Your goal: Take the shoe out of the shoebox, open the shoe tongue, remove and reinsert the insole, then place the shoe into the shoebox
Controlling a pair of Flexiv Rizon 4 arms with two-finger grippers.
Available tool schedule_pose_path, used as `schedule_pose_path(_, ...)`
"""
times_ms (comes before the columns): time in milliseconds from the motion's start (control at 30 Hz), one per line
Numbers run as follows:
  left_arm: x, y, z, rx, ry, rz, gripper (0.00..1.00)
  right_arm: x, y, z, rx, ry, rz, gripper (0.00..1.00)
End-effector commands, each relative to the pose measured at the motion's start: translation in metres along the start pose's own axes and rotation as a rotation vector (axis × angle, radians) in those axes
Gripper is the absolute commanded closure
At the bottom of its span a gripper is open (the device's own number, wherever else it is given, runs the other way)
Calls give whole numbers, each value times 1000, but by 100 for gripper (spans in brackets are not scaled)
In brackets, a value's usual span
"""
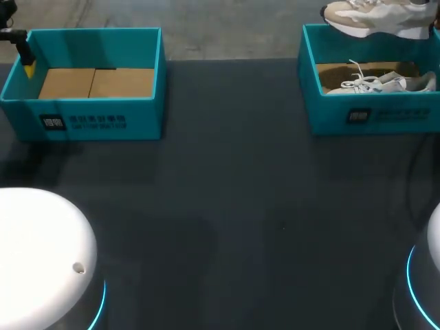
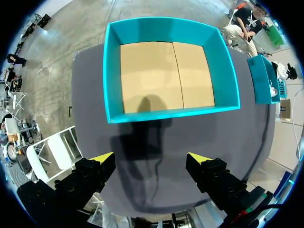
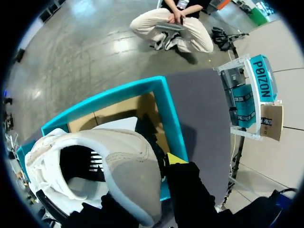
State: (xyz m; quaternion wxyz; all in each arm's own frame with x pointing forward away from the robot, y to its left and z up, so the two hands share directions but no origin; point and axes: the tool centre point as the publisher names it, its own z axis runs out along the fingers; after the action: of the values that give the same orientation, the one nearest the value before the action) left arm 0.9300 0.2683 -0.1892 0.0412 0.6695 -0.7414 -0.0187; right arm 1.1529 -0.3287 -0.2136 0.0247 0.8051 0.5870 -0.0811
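Note:
My right gripper (image 3: 159, 164) is shut on the heel of a beige and white shoe (image 3: 95, 166). One yellow fingertip (image 3: 176, 158) shows outside the heel; the other is hidden. In the head view this shoe (image 1: 375, 17) hangs above the right teal shoebox (image 1: 371, 117). A second white shoe (image 1: 381, 82) lies inside that box on its cardboard floor. My left gripper (image 2: 151, 159) stands open, with nothing between its fingers, over the table just short of the left teal shoebox (image 2: 168, 114), which holds nothing. In the head view the left gripper (image 1: 26, 60) hovers at that box's far left corner.
The dark table (image 1: 227, 206) stretches between the two boxes. The left shoebox (image 1: 82, 120) stands at the back left. White arm bases sit at the front left (image 1: 41, 254) and front right (image 1: 430, 275) corners.

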Motion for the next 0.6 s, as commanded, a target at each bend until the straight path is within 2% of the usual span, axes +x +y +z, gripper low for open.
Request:
schedule_pose_path(33,0,1,-1,-2,-3,-1,0,-3,-15,7,-71,16,16,100)
schedule_pose_path(600,0,1,-1,-2,-3,-1,0,-5,-15,10,-82,13,21,100)
